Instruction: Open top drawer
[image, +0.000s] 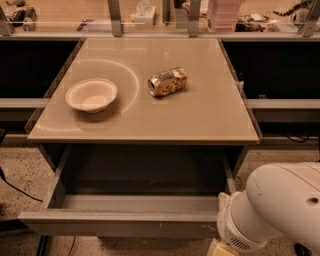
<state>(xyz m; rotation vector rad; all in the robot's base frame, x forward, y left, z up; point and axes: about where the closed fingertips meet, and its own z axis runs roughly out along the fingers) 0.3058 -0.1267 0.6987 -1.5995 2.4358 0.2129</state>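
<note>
Since the wide grey handleless top drawer (115, 225) stands drawn well out from under the beige flat-topped table (200, 110), with its dark empty inside open to view from above, the opening itself looks essentially done. Its long grey front lies across the lower part of the view, well forward of the table's front edge, and both side walls run back into the shadowed cavity beneath.

At the lower right, the bulky white rounded robot arm (280, 205) sits just beside the right end of the drawer front. Its pincer (220, 249) shows only as a pale sliver at the bottom edge of the view, just below that corner of the front. It is wide apart, not clamped on the drawer, but whether it touches the front at all cannot be told.

On the table, a shallow white paper bowl (91, 95) rests at the left and a crumpled gold and silver drink can (167, 81) lies on its side near the middle, the two well apart.

What is left, by my judgement, is little: perhaps a last bit of travel if the drawer can slide further, then drawing the arm clear.
</note>
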